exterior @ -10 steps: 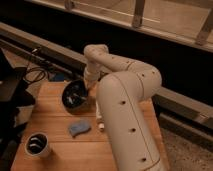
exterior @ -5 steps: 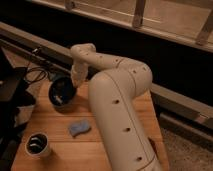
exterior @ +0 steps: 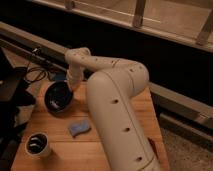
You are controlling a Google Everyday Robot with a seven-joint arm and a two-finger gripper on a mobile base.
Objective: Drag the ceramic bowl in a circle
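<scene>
gripper at ceramic bowl rim, bowl near wooden table far-left corner

Glossy glaze, matt shell, bare wood
The ceramic bowl shines dark and glossy, with a bluish glint inside; the gripper, at its 2 o'clock rim, ends a smooth, matt cream arm that looks like plastic. The table is pale wood; the sponge-like piece at the bowl's 5 o'clock looks soft and matt
</scene>
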